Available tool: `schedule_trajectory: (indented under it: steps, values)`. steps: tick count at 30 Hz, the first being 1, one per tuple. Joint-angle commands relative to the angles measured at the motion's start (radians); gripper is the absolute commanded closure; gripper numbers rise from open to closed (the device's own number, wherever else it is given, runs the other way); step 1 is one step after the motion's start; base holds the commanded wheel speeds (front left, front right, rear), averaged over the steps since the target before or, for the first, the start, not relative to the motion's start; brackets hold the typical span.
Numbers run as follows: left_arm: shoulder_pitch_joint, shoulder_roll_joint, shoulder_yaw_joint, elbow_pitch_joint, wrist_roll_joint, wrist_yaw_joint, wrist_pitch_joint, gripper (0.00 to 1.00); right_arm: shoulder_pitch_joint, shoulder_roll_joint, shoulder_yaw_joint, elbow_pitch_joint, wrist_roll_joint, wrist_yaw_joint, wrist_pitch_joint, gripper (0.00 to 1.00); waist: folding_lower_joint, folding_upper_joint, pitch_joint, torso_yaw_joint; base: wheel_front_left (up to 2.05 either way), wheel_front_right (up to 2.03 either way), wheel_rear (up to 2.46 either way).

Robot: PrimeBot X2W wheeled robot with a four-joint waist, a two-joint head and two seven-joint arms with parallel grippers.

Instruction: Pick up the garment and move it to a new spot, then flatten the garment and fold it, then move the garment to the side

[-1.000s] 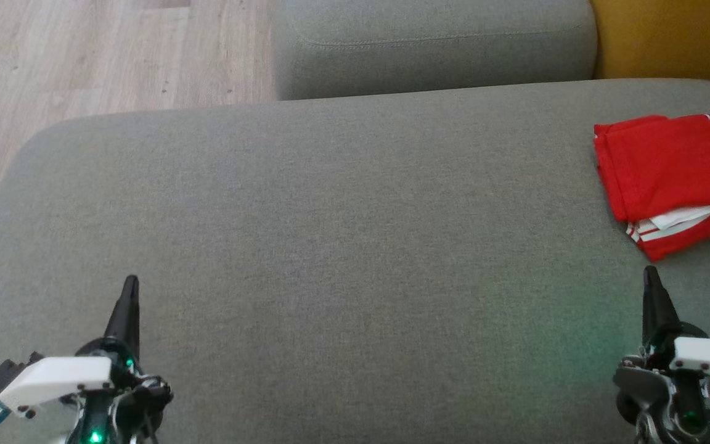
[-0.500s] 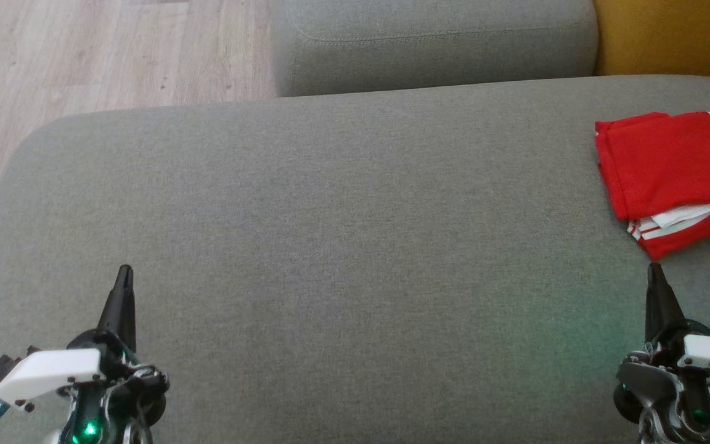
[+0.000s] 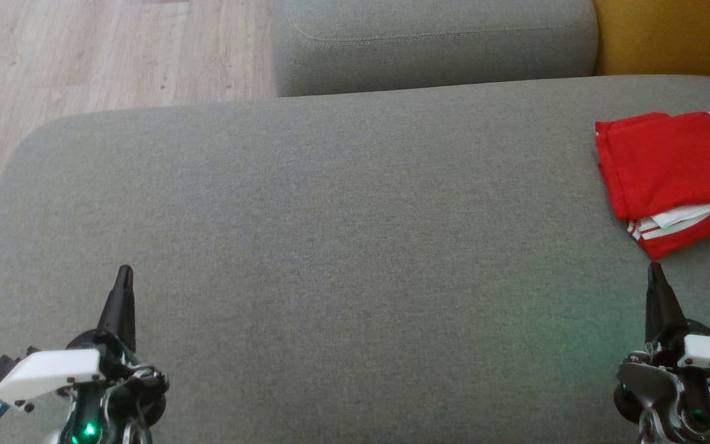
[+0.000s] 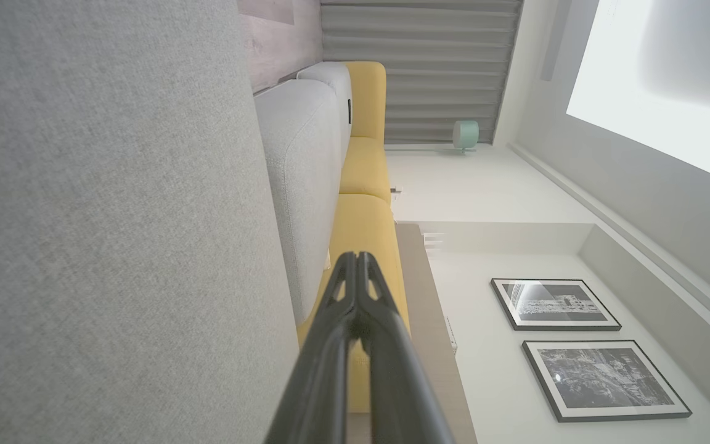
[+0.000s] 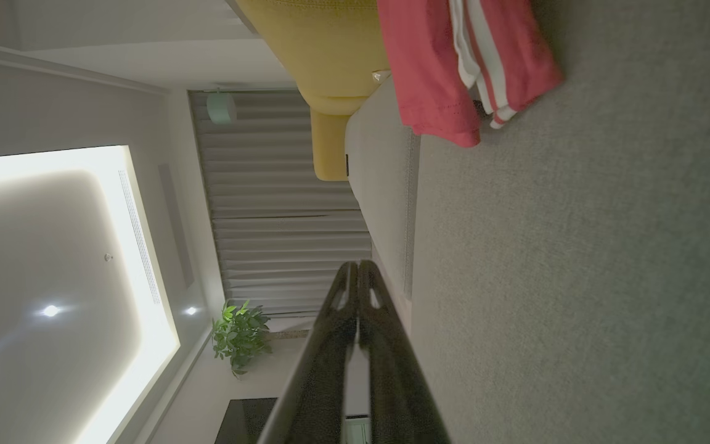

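Left fingers (image 3: 122, 302) are pressed together into one dark spike with nothing between them. The left wrist view shows those fingers (image 4: 324, 370) the same way, tips meeting. Right fingers (image 3: 657, 302) are also closed tight and empty, and the right wrist view of them (image 5: 324, 370) backs that up. Both pairs point away from the robot, one at the lower left and one at the lower right of the head view, hanging over the near part of a big grey sofa cushion (image 3: 330, 246).

The garment (image 3: 669, 166) is red with white stripes and a bit of a printed logo. It sits folded up at the far right of that cushion, partly cut off by the picture's edge. The right fingers' tip is near its closest corner but apart from it. From the right wrist the garment (image 5: 429, 68) is out ahead of the fingers, lying flat on the grey fabric.

Further out there's a second grey cushion (image 3: 435, 49) behind the big one, a yellow cushion (image 3: 669, 37) at the top right, and wood floor (image 3: 114, 55) at the top left. The left wrist view also catches two framed pictures (image 4: 555, 303) on a wall, and the right wrist view a green plant (image 5: 238, 333).
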Motion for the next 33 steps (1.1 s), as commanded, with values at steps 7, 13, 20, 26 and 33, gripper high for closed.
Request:
schedule_trajectory:
  steps: [7,13,20,26,33]
  values:
    - [-0.051,0.007,0.042,-0.029,0.005,-0.007,0.007,1.0,-0.055,-0.007,0.019,-0.038,0.007,0.007,0.005,1.0,0.0,0.0,0.0,0.0,0.0,0.0,0.0]
    - [-0.051,0.006,0.044,-0.029,0.006,-0.007,0.008,1.0,-0.055,-0.007,0.019,-0.038,0.007,0.007,0.005,1.0,0.0,0.0,0.0,0.0,0.0,0.0,0.0]
    - [-0.051,0.005,0.045,-0.028,0.007,-0.007,0.009,1.0,-0.055,-0.007,0.019,-0.038,0.006,0.007,0.005,1.0,0.0,0.0,0.0,0.0,0.0,0.0,0.0]
    - [-0.051,0.004,0.047,-0.028,0.009,-0.007,0.01,1.0,-0.055,-0.007,0.019,-0.038,0.006,0.007,0.006,1.0,0.0,0.0,0.0,0.0,0.0,0.0,0.0]
    - [-0.051,0.003,0.048,-0.028,0.009,-0.007,0.011,1.0,-0.055,-0.007,0.019,-0.038,0.006,0.007,0.006,1.0,0.0,0.0,0.0,0.0,0.0,0.0,0.0]
